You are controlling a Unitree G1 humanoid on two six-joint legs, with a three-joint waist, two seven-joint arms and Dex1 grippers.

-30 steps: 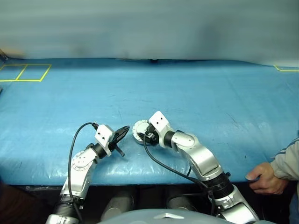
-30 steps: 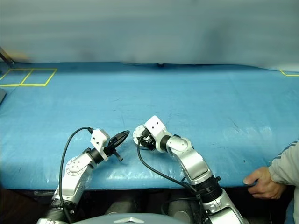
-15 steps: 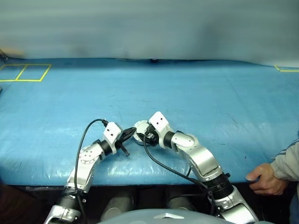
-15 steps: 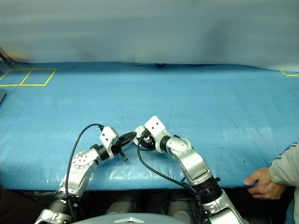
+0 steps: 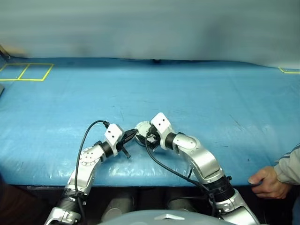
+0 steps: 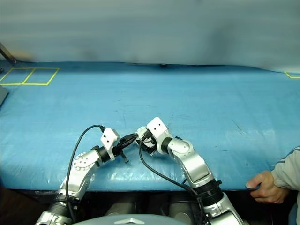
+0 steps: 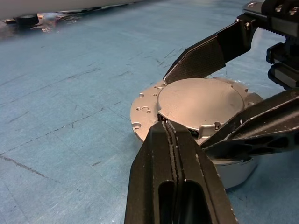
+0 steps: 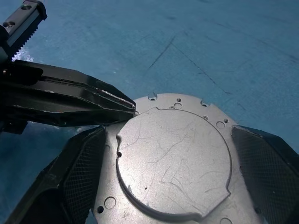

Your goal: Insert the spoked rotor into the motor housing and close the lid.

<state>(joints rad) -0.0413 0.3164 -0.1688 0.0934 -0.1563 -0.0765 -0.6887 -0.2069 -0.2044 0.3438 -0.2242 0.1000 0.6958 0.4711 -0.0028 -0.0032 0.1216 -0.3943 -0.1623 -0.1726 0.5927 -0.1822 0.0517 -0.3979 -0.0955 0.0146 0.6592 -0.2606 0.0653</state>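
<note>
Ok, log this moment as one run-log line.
lid: plain face up | left gripper: shut, tip at lid edge | right gripper: fingers either side of lid | table: blue

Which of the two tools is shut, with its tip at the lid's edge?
The left tool: fingers pressed together, tip at the lid. The right tool spreads wide around it.

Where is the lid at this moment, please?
The lid lies plain face up on the motor housing on the blue table, near the front edge at the middle, between the right pincer fingers, with the shut left pincer at its rim.
</note>
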